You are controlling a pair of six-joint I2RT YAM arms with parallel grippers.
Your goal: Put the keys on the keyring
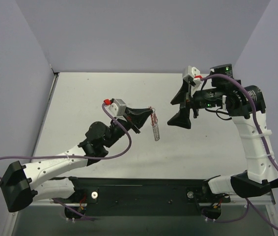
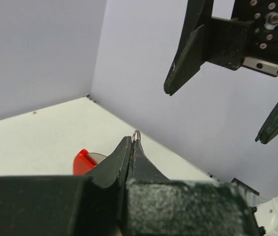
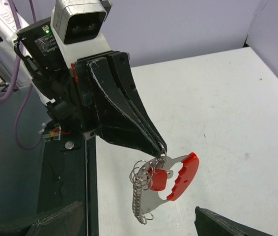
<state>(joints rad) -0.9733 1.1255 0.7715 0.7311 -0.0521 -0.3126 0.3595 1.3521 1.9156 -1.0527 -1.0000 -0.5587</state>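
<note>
The left pincer (image 1: 149,114), nearer the arm bases, is standing fully closed. It is gripping the bunch of thin silver metal keys (image 3: 146,194) by a small wire ring (image 2: 137,133) caught between its tips. The keys are hanging straight down from the tips, dangling above the white bench (image 1: 80,98). The thick, bright red, ridged grip of a flat metal piece is hanging in the same bunch, lying against the silver pieces just below the tips. Farther out, the right pincer (image 1: 171,112) is standing wide open and holding nothing. Its jaws are facing the bunch from close by, without touching it.
</note>
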